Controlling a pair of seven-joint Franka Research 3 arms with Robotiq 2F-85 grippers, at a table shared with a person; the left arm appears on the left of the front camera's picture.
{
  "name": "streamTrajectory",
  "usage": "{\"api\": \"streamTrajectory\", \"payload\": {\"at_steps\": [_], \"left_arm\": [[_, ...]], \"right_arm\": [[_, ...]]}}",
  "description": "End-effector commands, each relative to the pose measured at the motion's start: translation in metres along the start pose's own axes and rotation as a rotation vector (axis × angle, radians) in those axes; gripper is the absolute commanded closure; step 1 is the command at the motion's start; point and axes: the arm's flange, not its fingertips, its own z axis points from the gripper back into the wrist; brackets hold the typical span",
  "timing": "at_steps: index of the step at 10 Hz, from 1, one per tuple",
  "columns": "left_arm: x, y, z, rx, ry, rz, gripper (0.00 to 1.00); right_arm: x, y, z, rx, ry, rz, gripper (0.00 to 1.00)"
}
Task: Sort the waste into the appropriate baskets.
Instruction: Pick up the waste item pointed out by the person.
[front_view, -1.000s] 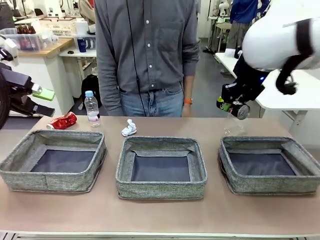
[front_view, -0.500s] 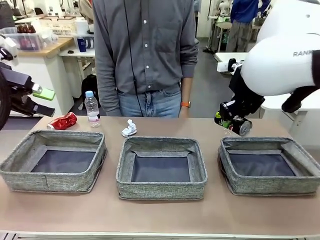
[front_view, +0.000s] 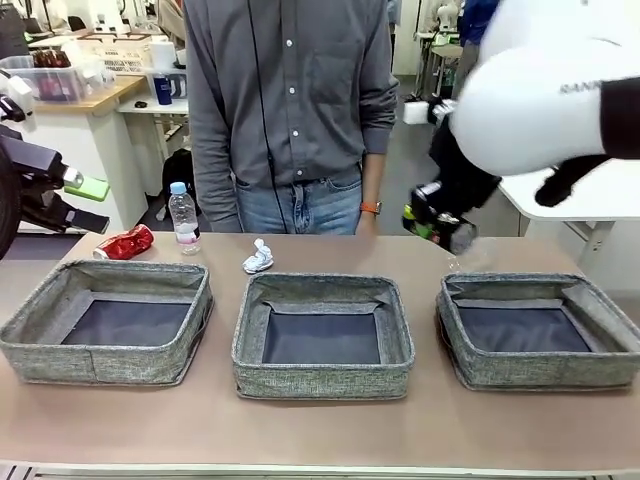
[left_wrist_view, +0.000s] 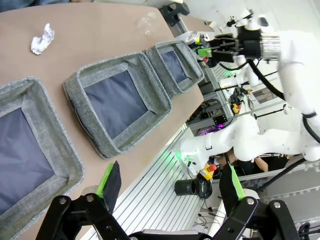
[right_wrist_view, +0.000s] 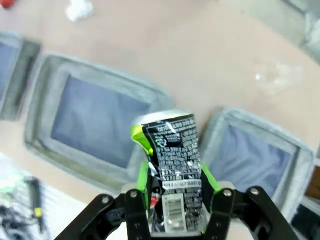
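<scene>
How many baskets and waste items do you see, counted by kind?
Baskets: 3
Cans: 2, a red can and a dark can
Plastic bottle: 1
Plastic cup: 1
Paper wad: 1
Total: 8

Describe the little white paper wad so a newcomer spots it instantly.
Start at the middle grey woven-fabric basket of three on the brown table. Just behind its far left corner lies the small crumpled white paper wad. Unlike the upright clear plastic bottle and dented red can further left, it is white and shapeless.
</scene>
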Motion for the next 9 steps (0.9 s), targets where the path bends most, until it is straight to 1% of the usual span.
{"api": "streamTrajectory", "payload": {"at_steps": [1,2,3,4,5,7,8,9], "left_arm": [[0.001,0.0,-0.002,-0.017,-0.014,-0.02,0.0],[0.001,0.0,-0.002,-0.017,-0.014,-0.02,0.0],[0.001,0.0,-0.002,-0.017,-0.014,-0.02,0.0],[0.001,0.0,-0.002,-0.017,-0.014,-0.02,0.0],[0.001,0.0,-0.002,-0.017,-0.014,-0.02,0.0],[0.001,0.0,-0.002,-0.017,-0.014,-0.02,0.0],[0.001,0.0,-0.002,-0.017,-0.014,-0.02,0.0],[0.001,0.0,-0.002,-0.017,-0.014,-0.02,0.0]], "right_arm": [[0.032,0.054,0.062,0.002,0.041,-0.177,0.57],[0.035,0.076,0.087,-0.019,0.068,-0.305,0.57],[0.038,0.096,0.108,-0.037,0.122,-0.41,0.57],[0.04,0.111,0.13,-0.066,0.152,-0.472,0.57],[0.043,0.126,0.155,-0.071,0.214,-0.518,0.57],[0.049,0.143,0.186,-0.09,0.202,-0.598,0.57],[0.049,0.148,0.194,-0.093,0.159,-0.617,0.57],[0.048,0.151,0.197,-0.074,0.15,-0.611,0.57]]}}
